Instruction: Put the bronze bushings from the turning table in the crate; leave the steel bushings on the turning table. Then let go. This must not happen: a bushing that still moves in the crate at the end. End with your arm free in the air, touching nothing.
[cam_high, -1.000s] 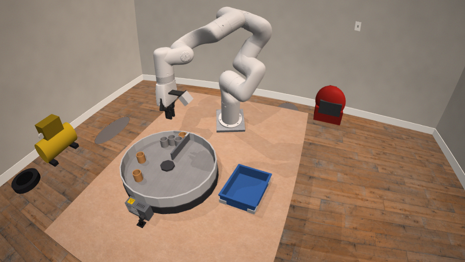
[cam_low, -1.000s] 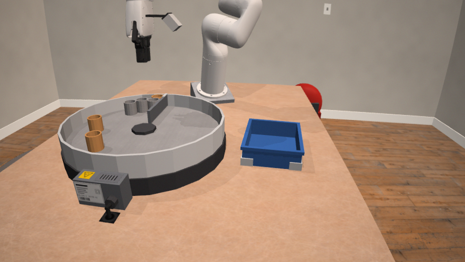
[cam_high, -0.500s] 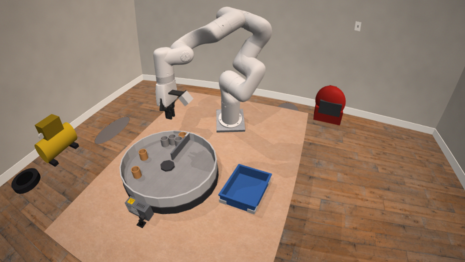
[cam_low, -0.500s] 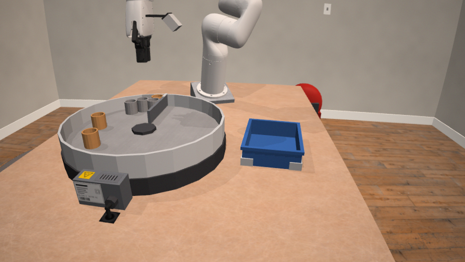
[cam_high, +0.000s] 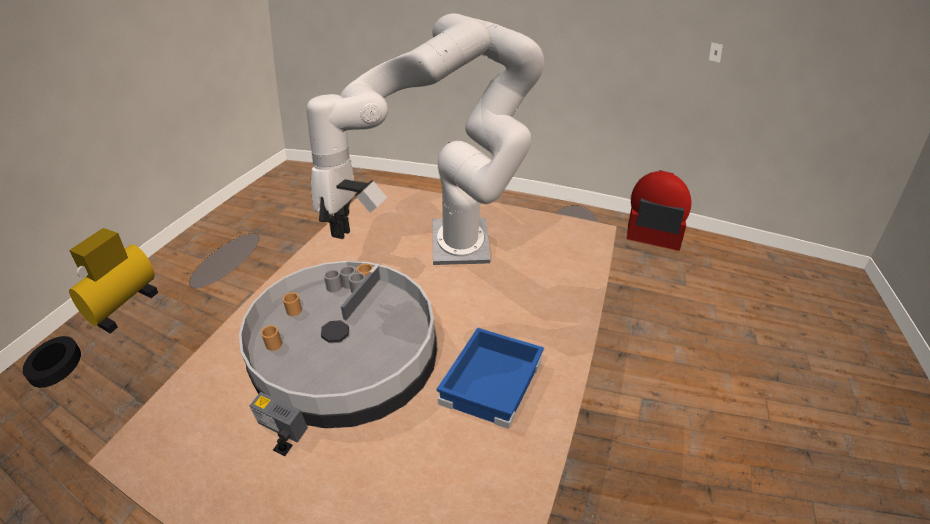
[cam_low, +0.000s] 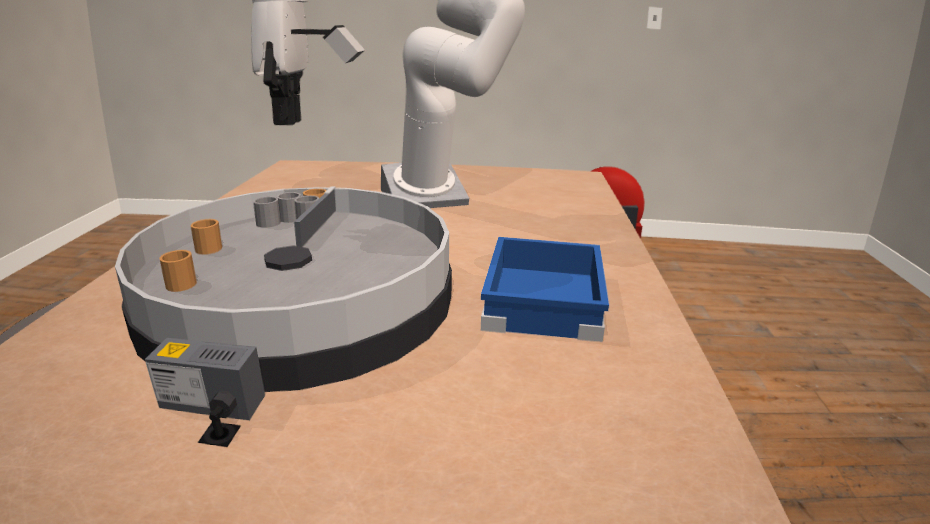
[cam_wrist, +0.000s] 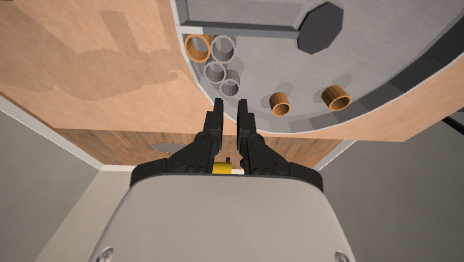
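Note:
My gripper hangs high above the back-left rim of the turning table, its fingers a little apart with nothing between. One bronze bushing stands at the table's left, another bronze bushing behind it. A third bronze bushing stands at the back by the divider, partly hidden in the top and exterior views. Three steel bushings, the leftmost steel bushing, cluster beside it. The blue crate is empty.
A grey divider bar runs from the back rim toward the dark hub. A grey box stands at the table's front left. The arm's base is behind, between table and crate.

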